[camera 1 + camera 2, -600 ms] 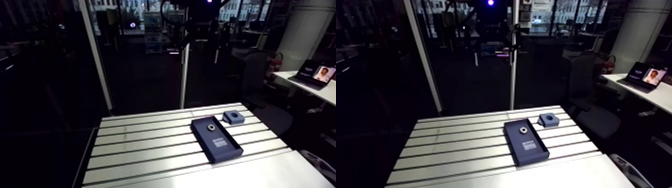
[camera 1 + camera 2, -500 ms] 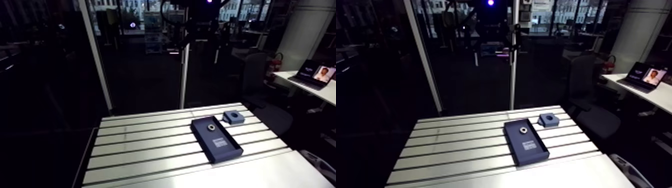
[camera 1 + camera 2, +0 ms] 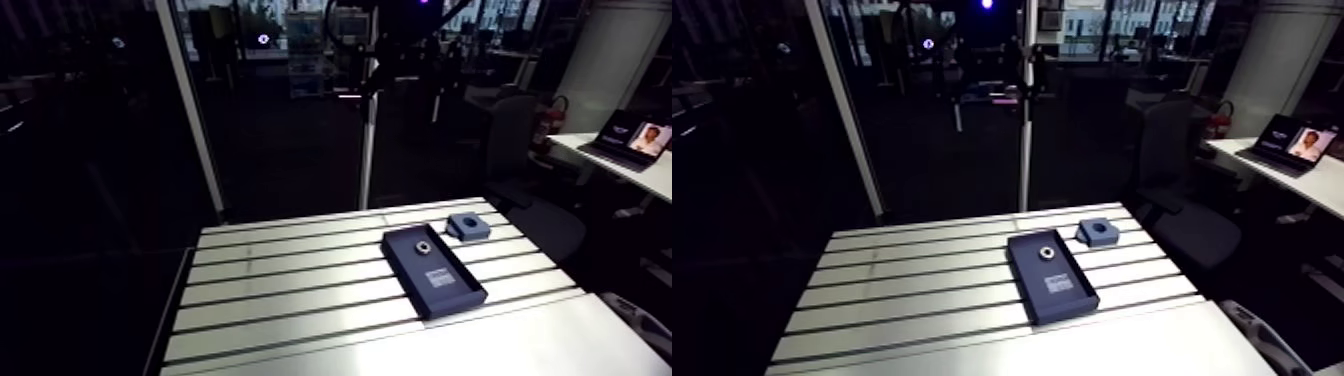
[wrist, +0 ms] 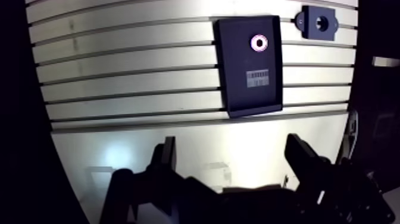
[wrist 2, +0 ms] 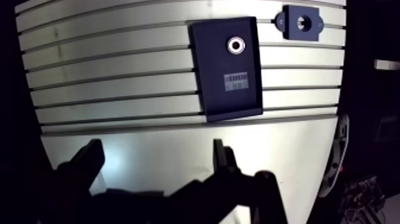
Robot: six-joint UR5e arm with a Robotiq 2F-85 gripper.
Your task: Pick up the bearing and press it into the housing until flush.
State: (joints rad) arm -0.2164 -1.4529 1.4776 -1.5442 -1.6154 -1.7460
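Bearing (image 4: 260, 42): a small bright metal ring lying flat on the floor of the dark tray (image 4: 247, 98). It is toward the tray end nearest the housing and a little closer to one long wall than the other. A pale label (image 4: 257, 77) sits on the tray floor beside it.
Housing (image 4: 312, 24): a dark blue block with its round bore facing up. It stands on the slotted table (image 4: 119, 83) just past the tray's corner, apart from the tray and close to the table's edge.
Gripper (image 4: 231, 143): fingers spread wide with nothing between them. It hangs high over the smooth plate, well short of the tray.
Step in hand: the approach. The bearing is not yet gripped and the housing bore looks vacant.
Next move: probably travel out over the tray and centre the fingers on the ring. Then descend inside the rim and close on the ring's outer edge.
Edges: the tray's raised rim runs near the ring on two sides, so the wide fingers may need to narrow or turn to fit inside.
Open room: no other object shows on the slats between the gripper and the tray. The hop from tray to housing is short, but it ends beside the table's edge.
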